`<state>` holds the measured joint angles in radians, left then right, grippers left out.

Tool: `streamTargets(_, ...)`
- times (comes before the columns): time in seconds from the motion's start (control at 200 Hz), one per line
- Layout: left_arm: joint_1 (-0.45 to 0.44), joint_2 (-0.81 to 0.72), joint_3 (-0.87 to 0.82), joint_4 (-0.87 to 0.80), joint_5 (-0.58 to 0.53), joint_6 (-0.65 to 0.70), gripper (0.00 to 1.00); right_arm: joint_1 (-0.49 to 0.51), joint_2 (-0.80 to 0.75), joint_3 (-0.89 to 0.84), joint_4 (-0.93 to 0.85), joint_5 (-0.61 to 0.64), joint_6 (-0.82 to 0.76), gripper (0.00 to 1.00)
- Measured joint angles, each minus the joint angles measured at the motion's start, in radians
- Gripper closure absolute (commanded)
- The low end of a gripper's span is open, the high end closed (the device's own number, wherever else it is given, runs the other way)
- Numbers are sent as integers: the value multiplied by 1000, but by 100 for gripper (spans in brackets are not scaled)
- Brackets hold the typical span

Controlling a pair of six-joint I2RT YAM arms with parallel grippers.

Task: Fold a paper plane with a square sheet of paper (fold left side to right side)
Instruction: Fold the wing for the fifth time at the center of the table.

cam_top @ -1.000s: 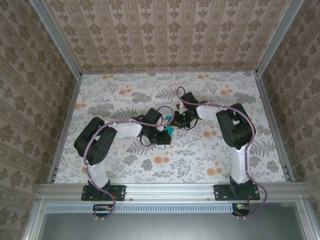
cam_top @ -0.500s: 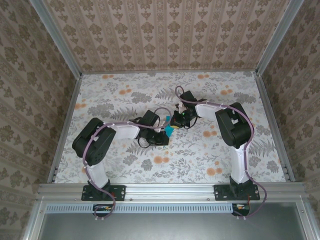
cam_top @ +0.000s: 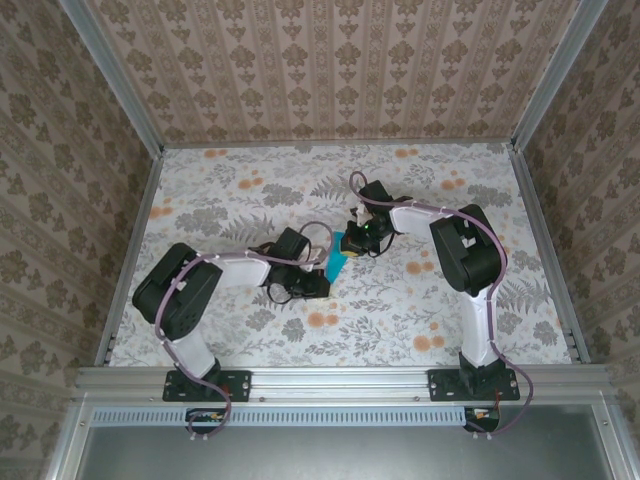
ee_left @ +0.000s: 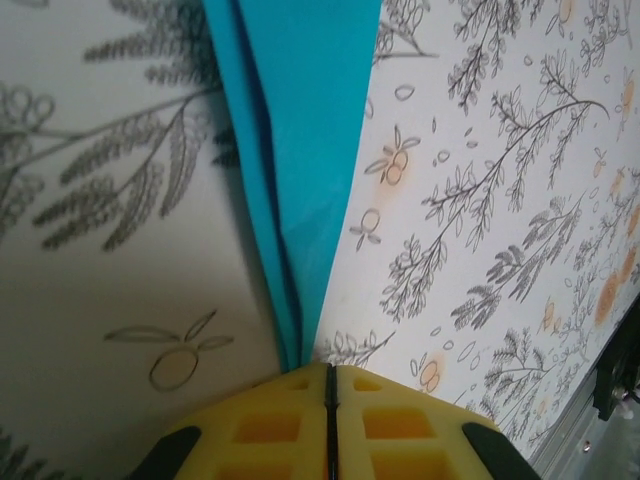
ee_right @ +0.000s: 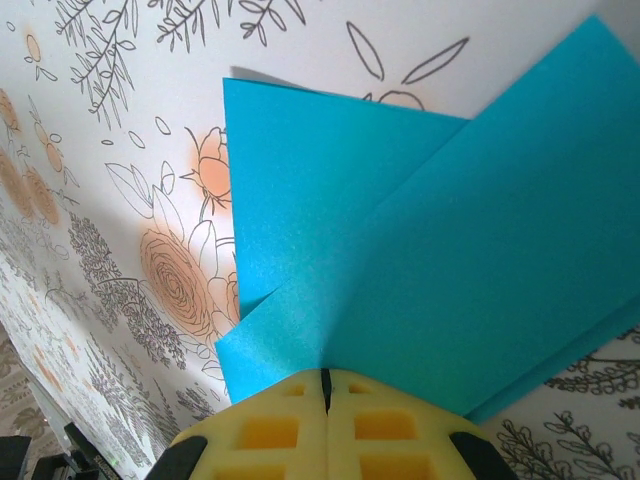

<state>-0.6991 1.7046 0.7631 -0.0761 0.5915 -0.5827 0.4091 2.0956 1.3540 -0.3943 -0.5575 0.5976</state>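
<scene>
**Step in hand.** Your narrow turquoise-blue folded paper plane [cam_top: 338, 262] is already creased into a dart with overlapping layers. I judge you are late in the task, gripping the piece at both ends to set its lengthwise fold.

**Tool state.**
- **Left tool [ee_left: 328, 372]:** the yellow pads [ee_left: 270, 425] are pressed together. The dart's tip vanishes at their seam, so I judge it nipped there.
- **Right tool [ee_right: 325, 375]:** the pads are together. The broad layered end runs straight into them, so I judge it clamped on that end.

**Position.** The paper plane spans directly from one tool's tips to the other's, over the floral bench [cam_top: 400, 320]. Shadow beside it in the left wrist view suggests it is raised rather than lying flat.

**Orientation.** The long axis runs tool to tool. The point is at the left tool and the paper widens ahead of it toward the right tool.

**Next move.** It calls for opening one tool only. Hold the other end firm so the layers do not spring apart or skew the crease.
</scene>
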Motion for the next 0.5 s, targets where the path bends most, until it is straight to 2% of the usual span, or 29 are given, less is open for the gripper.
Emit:
streamTargets(0.165,17,-43,-50,4,4,-1,91,0,0,-1,2,-2,0,100)
streamTargets(0.25,33,-71,-65,-13,0,0,88,-1,-2,-6,16,-4,0,100)
streamTargets(0.35,50,-130,-68,-31,-13,1,82,-1,-14,-13,32,16,0,86)
streamTargets(0.5,85,-279,-68,-34,-57,7,74,-5,-95,-22,13,124,-16,64)
